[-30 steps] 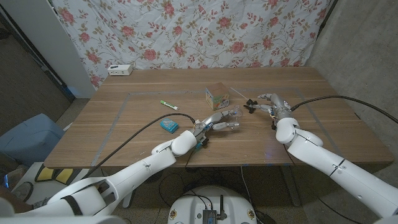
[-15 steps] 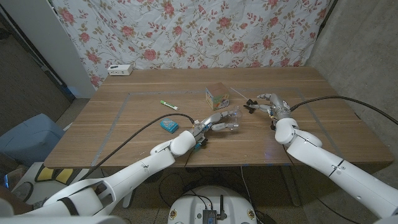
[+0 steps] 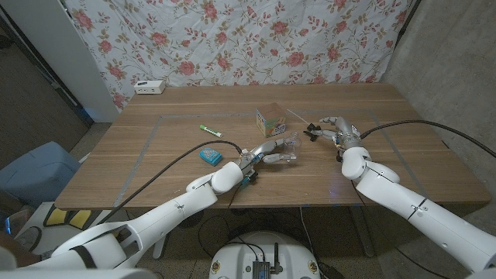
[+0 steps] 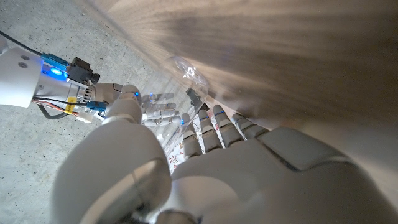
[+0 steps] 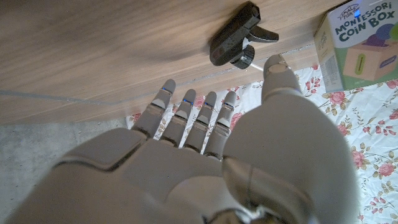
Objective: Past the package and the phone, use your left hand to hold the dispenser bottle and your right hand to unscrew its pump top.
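the left hand (image 3: 273, 149) grips the clear bottle (image 3: 288, 147), standing on the worktop (image 3: 178, 155) before the box (image 3: 269, 120). to its right, the right hand (image 3: 339, 132) has its fingers spread; the black pump top (image 3: 312, 130) lies just beside its fingertips.

Clear dispenser bottle and its black pump top, apart on the bench

The dispenser bottle (image 3: 289, 148) is transparent plastic and stands upright near the middle of the bench, just near of the small printed package (image 3: 268, 120), with the left hand (image 3: 273, 149) around it. The black pump top (image 3: 312, 129) is off the bottle and lies to its right, its clear dip tube slanting away toward the far side, just beside the right hand (image 3: 338, 132).
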